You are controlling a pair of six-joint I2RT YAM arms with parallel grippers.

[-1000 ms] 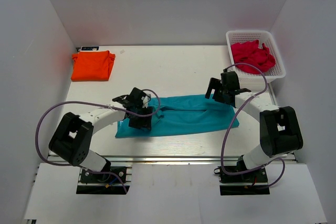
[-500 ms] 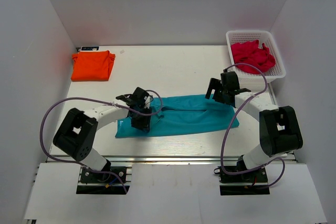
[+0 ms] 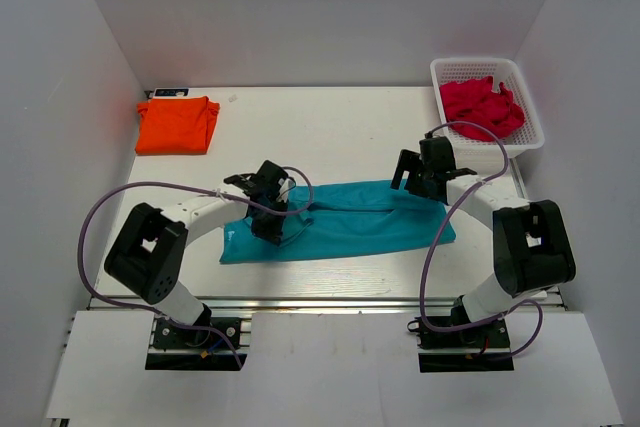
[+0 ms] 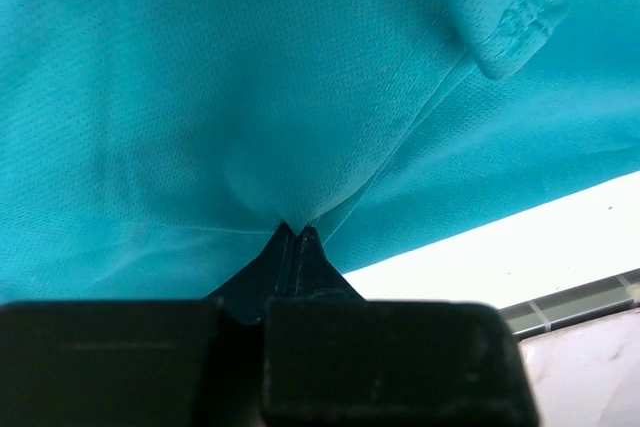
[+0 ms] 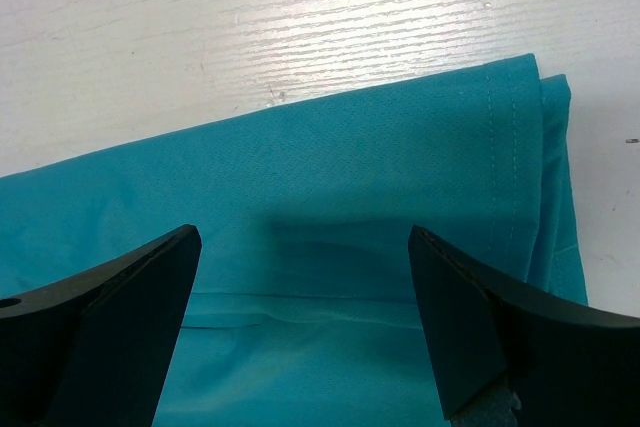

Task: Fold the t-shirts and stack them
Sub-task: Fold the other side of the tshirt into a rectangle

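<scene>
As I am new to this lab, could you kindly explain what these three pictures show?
Two robot arms are bolted at the near edge of a white table. The wide picture looks down from above; the other two come from cameras on each wrist. On the table lie a folded teal t-shirt, a folded orange t-shirt at far left, and a white basket holding red cloth. The left gripper is shut, pinching the teal fabric; the right gripper hangs open over the shirt's other end.

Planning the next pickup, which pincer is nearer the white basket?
Right. The right pincer hangs short and left of the white basket; the left pincer grips the teal shirt, farther left.
</scene>
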